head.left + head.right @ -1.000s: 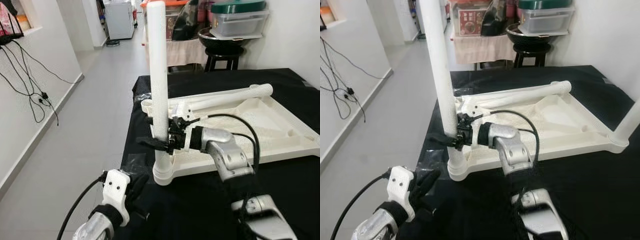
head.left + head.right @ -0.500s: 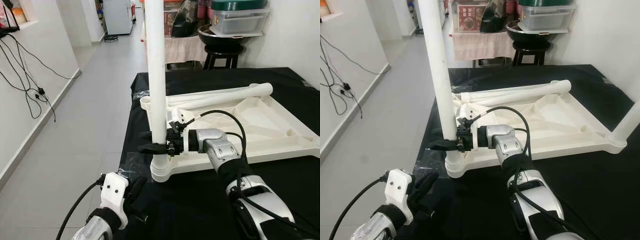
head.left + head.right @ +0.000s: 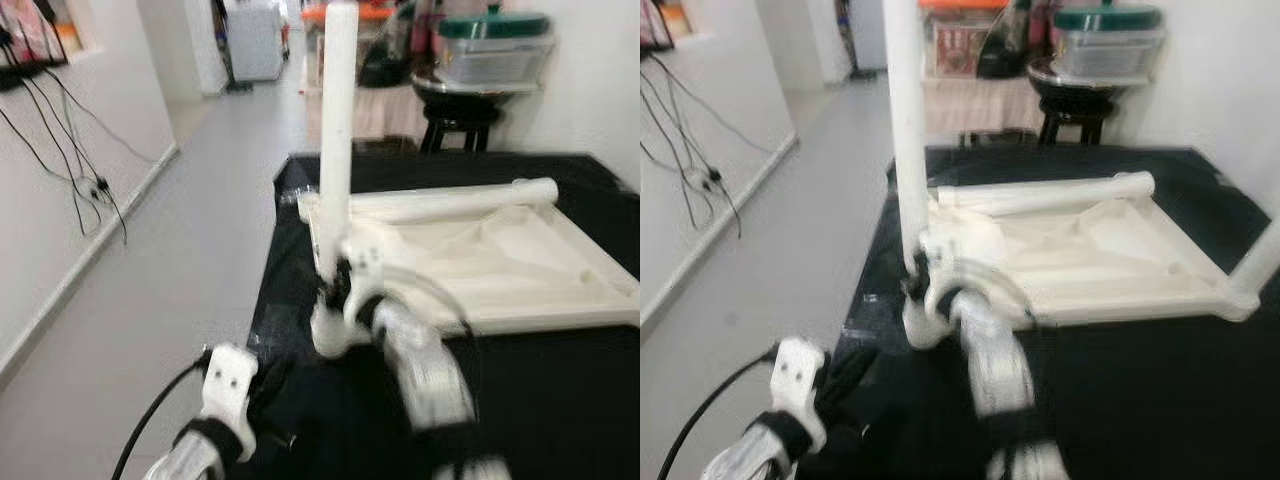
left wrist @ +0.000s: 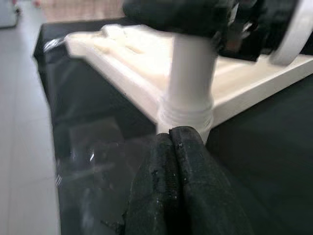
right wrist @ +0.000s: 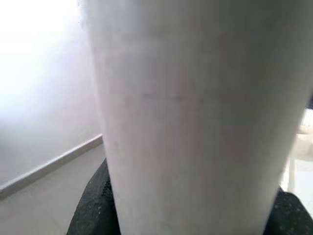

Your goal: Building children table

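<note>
A white tabletop (image 3: 520,270) lies upside down on the black-clothed table (image 3: 560,390). One white leg (image 3: 336,150) stands upright in its near left corner socket (image 3: 325,335). My right gripper (image 3: 335,285) is at the leg's lower part, blurred by motion. In the right wrist view the leg (image 5: 195,112) sits close between the black fingers (image 5: 93,210). My left gripper (image 4: 171,147) is shut and empty, raised above the cloth just in front of the socket (image 4: 186,115). A second leg (image 3: 460,198) lies across the tabletop's far side.
Another upright leg (image 3: 1255,265) stands at the tabletop's right corner. Grey floor (image 3: 170,260) runs along the table's left edge, with cables (image 3: 80,170) on the wall. A black stool (image 3: 460,125) with a basin and a lidded box stands behind the table.
The whole picture has shifted and blurred, so the camera moved. My right arm has swung nearer and lower while staying at the leg. The left gripper has hardly moved.
</note>
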Motion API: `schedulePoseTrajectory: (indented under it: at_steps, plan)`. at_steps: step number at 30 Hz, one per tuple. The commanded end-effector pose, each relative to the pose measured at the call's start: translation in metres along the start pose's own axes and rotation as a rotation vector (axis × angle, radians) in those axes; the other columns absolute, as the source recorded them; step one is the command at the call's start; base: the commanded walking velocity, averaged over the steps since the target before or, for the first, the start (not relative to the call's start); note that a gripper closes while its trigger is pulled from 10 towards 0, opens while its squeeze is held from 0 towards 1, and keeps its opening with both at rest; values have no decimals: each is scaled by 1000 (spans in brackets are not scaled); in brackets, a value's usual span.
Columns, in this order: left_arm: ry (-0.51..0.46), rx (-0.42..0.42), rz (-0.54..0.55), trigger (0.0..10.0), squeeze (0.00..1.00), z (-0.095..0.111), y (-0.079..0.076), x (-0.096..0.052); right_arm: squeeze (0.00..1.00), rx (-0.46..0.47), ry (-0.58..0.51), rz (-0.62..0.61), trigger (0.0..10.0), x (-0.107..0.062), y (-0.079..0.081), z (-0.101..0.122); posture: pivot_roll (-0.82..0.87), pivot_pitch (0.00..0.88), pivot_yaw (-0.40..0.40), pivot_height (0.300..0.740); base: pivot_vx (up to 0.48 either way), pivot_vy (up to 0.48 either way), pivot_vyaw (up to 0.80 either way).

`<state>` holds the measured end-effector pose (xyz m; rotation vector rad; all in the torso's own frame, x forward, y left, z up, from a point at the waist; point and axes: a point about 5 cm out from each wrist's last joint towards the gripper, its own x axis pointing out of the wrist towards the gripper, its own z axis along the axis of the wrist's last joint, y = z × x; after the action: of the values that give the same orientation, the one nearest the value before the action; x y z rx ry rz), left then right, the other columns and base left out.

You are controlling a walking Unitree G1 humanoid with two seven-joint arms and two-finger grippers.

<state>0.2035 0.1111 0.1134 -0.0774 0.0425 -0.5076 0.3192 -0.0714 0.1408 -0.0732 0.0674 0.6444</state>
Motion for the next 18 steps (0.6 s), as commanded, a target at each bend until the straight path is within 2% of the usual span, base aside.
schedulePoseTrajectory:
  at_steps: [1,2,3,4,6,7,8,10,11,12,13,14,16,18]
  plan:
    - [18,-13,-12,10000,0,-3,1,1,0,39,126,13,0,0,-3,-26,-61,0,25,740,0,0,0]
    - [17,-11,-13,10000,0,-3,1,2,0,29,139,15,4157,3,-4,-27,-56,0,22,740,0,0,0]
    - [17,-11,-13,10000,0,-3,1,2,0,29,139,15,4157,3,-4,-27,-56,0,22,740,0,0,0]
    - [13,-6,-4,10000,0,-3,2,2,0,35,135,64,10000,6,-1,-25,-57,0,22,740,0,0,0]
    - [13,-6,-4,10000,0,-3,2,2,0,35,135,64,10000,6,-1,-25,-57,0,22,740,0,0,0]
    - [7,-4,9,10000,0,-2,3,2,1000,38,117,153,10000,8,4,-20,-53,0,22,740,0,0,0]
    - [4,-4,16,10000,0,-2,3,2,1000,43,89,248,10000,9,11,-13,-51,0,21,740,0,0,0]
    - [4,-4,16,10000,0,-2,3,2,1000,43,89,248,10000,9,11,-13,-51,0,21,740,0,0,0]
    - [2,-6,18,10000,0,-1,3,3,1000,41,41,353,10000,11,14,-3,-49,0,22,740,0,0,0]
    - [1,-13,14,10000,0,-1,3,3,329,24,4,453,10000,13,13,4,-45,0,26,740,0,0,0]
    - [1,-13,14,10000,0,-1,3,3,329,24,4,453,10000,13,13,4,-45,0,26,740,0,0,0]
    - [0,-19,9,10000,0,-1,3,3,0,14,-14,528,10000,12,11,9,-42,0,28,740,0,0,0]
    - [0,-19,9,10000,0,-1,3,3,0,14,-14,528,10000,12,11,9,-42,0,28,740,0,0,0]
    - [-1,-26,4,10000,0,-1,2,4,0,-3,-13,657,10000,14,5,16,-34,0,29,740,0,0,0]
